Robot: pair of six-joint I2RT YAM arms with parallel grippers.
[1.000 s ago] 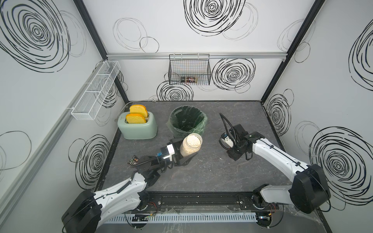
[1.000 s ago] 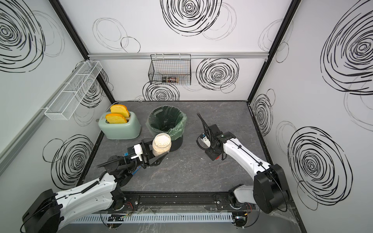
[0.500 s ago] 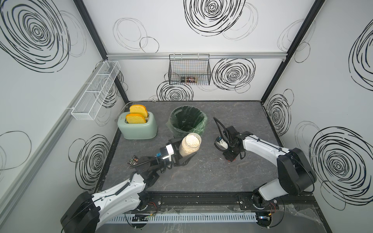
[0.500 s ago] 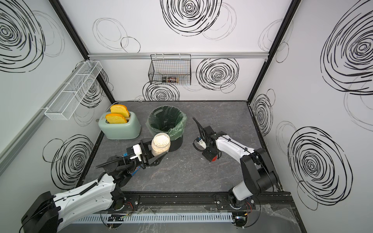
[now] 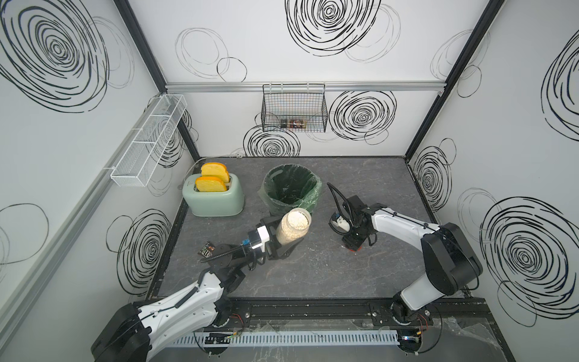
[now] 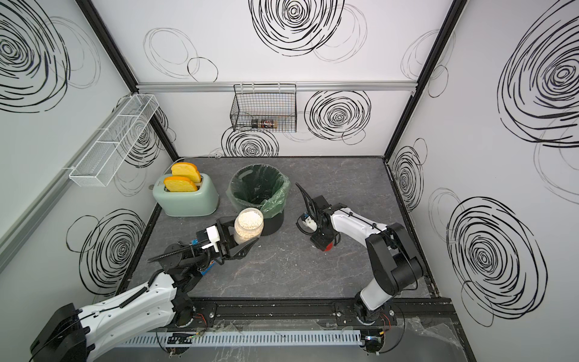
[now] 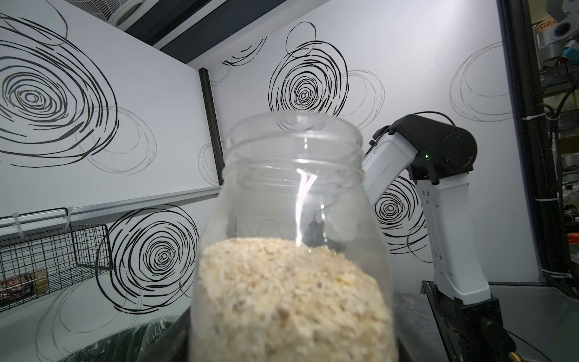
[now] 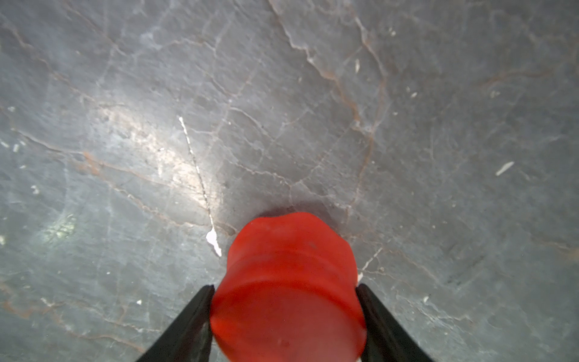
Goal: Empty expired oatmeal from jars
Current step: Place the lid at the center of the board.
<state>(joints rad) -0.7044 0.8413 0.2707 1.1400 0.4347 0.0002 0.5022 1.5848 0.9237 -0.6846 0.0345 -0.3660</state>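
The left fingers (image 6: 244, 247) are pinching the clear plastic jar (image 5: 294, 227) around its lower body, one on each side, and are holding it with its open mouth facing up, just in front of the black bin (image 5: 316, 188) with the green liner. The oatmeal (image 7: 291, 297) is sitting inside the jar, filling it roughly to the shoulder and leaving the threaded neck bare. The jar's base is hanging well above the grey stone-patterned desk (image 5: 313, 275).

Across the desk, well apart from the jar, the right fingers (image 8: 188, 326) are gripping the red lid (image 8: 288, 282) by its rim, one pressing on each side, and are pointing it down close to the desk surface; contact with the desk cannot be confirmed. In both top views only a sliver of red is showing beneath the right arm's black wrist. Pale specks are lying scattered on the desk around the lid.

Behind the left arm, a mint-green toaster (image 5: 216, 203) is carrying two slices of bread (image 5: 214, 170), and a black wire basket (image 5: 294, 109) is hanging on the back wall with one small dark jar inside.
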